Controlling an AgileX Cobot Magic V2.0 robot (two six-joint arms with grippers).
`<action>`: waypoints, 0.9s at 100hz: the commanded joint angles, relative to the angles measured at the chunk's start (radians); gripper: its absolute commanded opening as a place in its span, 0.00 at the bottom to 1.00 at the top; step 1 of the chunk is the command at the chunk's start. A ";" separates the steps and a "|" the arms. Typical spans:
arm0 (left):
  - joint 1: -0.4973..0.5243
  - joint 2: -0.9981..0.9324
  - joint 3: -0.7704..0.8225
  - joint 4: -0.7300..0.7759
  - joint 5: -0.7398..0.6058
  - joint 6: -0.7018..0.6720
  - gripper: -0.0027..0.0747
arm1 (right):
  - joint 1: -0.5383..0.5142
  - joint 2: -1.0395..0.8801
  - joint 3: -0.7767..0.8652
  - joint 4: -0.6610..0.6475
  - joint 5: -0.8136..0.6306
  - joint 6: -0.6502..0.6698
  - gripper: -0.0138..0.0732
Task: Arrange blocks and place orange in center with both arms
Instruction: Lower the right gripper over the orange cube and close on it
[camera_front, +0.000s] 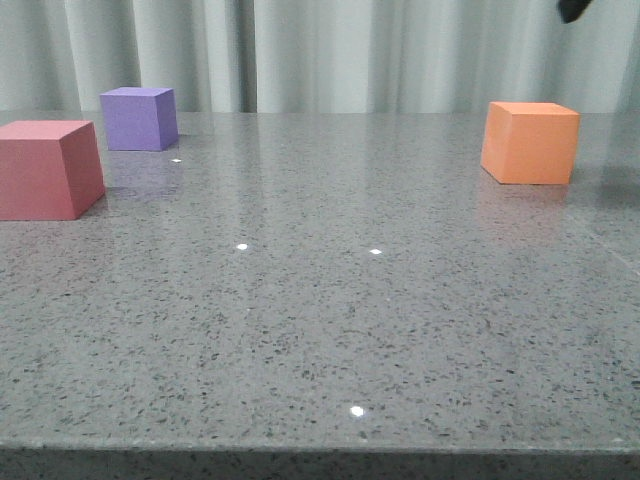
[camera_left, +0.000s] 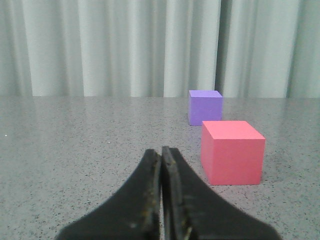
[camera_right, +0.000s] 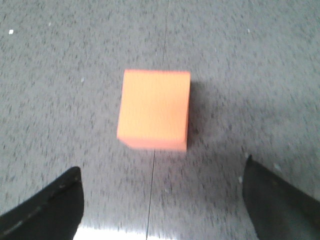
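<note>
Spanning the whole front view is a grey speckled stone-look tabletop (camera_front: 330, 330), glossy enough to show small light glints, with pale pleated curtains (camera_front: 330, 55) closing off the far side. Leftmost, the pinkish-red cube (camera_front: 45, 168) sits flat near the table's left edge, partly cut by the frame. Just behind it and slightly to the right stands the purple cube (camera_front: 139, 118), apart from the red one, not touching. The wide middle of the table between these two and the right side carries no blocks. On the right, well apart from the others, the orange cube (camera_front: 530, 142) rests flat on the surface, with a faint seam line in the table running close by its near right side. A dark bit of arm shows at the top right corner of the front view. Left gripper (camera_left: 162, 155): fingers pressed together, nothing between them, low over the table, with the red cube just ahead to one side and the purple one beyond it. Right gripper (camera_right: 162, 200): spread wide, both fingers (camera_right: 47, 207) apart, looking down on the orange cube, which lies ahead of the tips, not between them; the view is blurred. The table's front edge runs along the bottom of the front view.
</note>
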 joint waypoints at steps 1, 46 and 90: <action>0.002 -0.037 0.042 -0.001 -0.081 0.000 0.01 | -0.001 0.040 -0.100 0.003 -0.054 -0.009 0.89; 0.002 -0.037 0.042 -0.001 -0.081 0.000 0.01 | -0.001 0.280 -0.219 0.010 -0.057 -0.009 0.89; 0.002 -0.037 0.042 -0.001 -0.081 0.000 0.01 | -0.001 0.320 -0.231 0.057 0.001 -0.009 0.59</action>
